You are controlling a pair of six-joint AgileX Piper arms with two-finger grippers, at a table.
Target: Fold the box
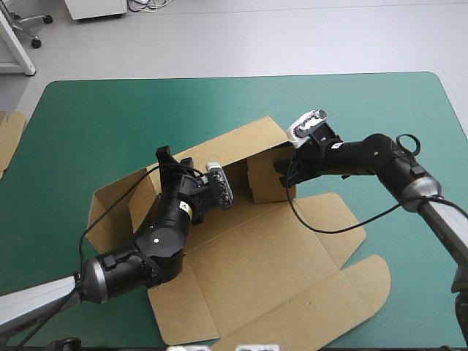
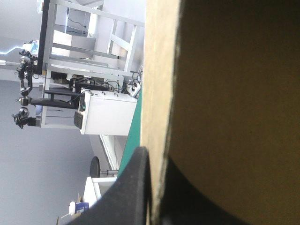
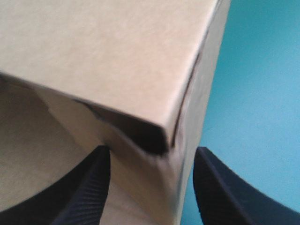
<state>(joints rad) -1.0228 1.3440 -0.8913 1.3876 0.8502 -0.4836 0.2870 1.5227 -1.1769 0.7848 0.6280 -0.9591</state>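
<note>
The brown box lies open on the teal-green cover, with its back wall and a right side flap raised and the lid part flat toward the front. My left gripper is at the left end of the raised wall. In the left wrist view the gripper is shut on the board's edge, one black finger on each face. My right gripper is at the box's right rear corner. In the right wrist view the gripper is open, straddling the folded corner of the box.
An edge of more brown board shows at the table's left edge. Bare teal-green cover lies behind and to the right of the box. The flat lid flaps reach toward the front right.
</note>
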